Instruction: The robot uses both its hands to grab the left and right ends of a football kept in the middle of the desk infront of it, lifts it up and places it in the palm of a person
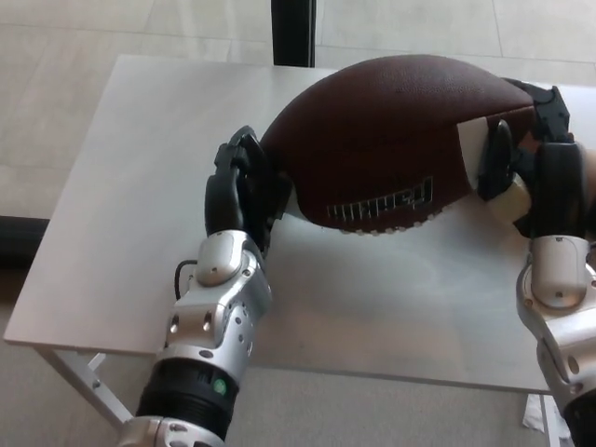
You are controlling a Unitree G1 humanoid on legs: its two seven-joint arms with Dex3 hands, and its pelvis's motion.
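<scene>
A large brown football (391, 140) with a white stripe and white laces hangs above the white desk (121, 186), tilted with its right end higher. My left hand (244, 191) presses against its left end and my right hand (533, 158) clamps its right end, so both hold it between them. A sliver of a person's hand (587, 168) shows at the right edge behind my right hand; the rest of it is hidden by the ball and my hand.
A dark post (292, 33) stands behind the desk's far edge. Tiled floor (56, 93) surrounds the desk. The desk's near edge runs just below my wrists.
</scene>
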